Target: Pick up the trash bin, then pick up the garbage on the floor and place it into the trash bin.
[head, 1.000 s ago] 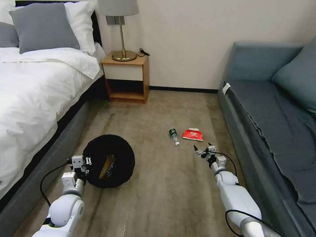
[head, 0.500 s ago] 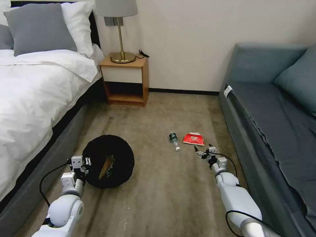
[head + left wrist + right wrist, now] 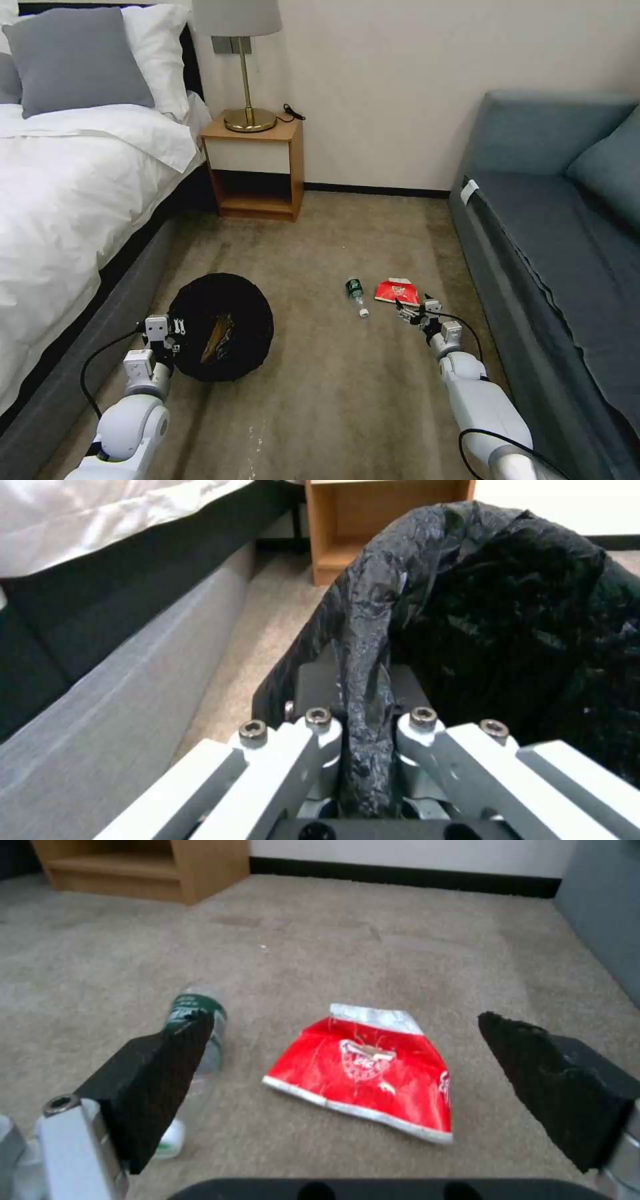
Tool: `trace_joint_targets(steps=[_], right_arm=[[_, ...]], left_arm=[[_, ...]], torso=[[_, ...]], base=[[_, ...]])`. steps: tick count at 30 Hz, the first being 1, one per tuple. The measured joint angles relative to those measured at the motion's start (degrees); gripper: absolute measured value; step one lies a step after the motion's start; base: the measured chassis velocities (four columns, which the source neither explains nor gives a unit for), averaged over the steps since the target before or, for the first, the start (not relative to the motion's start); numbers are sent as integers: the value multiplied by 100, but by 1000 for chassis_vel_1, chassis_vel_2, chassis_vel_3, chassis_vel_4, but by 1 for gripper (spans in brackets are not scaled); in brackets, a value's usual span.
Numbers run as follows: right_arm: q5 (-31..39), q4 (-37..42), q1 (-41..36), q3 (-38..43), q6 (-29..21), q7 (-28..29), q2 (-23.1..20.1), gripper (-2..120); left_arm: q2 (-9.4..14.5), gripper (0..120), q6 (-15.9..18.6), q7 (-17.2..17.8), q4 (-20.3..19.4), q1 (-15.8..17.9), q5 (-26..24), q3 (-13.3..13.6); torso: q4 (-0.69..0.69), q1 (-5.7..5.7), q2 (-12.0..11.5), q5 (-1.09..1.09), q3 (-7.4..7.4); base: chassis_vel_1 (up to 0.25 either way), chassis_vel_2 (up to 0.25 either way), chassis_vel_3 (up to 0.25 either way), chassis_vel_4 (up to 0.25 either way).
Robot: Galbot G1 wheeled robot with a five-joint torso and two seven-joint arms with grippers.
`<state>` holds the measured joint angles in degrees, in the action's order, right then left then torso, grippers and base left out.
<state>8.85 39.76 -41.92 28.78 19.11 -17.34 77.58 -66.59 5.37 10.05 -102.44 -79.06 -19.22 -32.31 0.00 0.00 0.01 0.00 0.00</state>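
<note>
Trash bin (image 3: 220, 327) in left pincer (image 3: 363, 730); right pincer (image 3: 347, 1075) spread over red packet (image 3: 370, 1077).

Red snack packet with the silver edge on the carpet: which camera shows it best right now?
The right wrist view: the flat red snack packet lies large and unobstructed between the open right gripper fingers. The head view shows it small, just ahead of that gripper. The left wrist view faces the bin's black bag.
</note>
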Motion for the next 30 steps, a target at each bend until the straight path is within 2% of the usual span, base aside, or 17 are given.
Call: trace_joint_targets(steps=[30], right_arm=[[-20,39,-46,55,61,-53,-88,100]], left_arm=[[12,4,-18,-51,-108,-40,27,8]], torso=[[0,0,0,0,0]], base=[[-119,114,116,-122]])
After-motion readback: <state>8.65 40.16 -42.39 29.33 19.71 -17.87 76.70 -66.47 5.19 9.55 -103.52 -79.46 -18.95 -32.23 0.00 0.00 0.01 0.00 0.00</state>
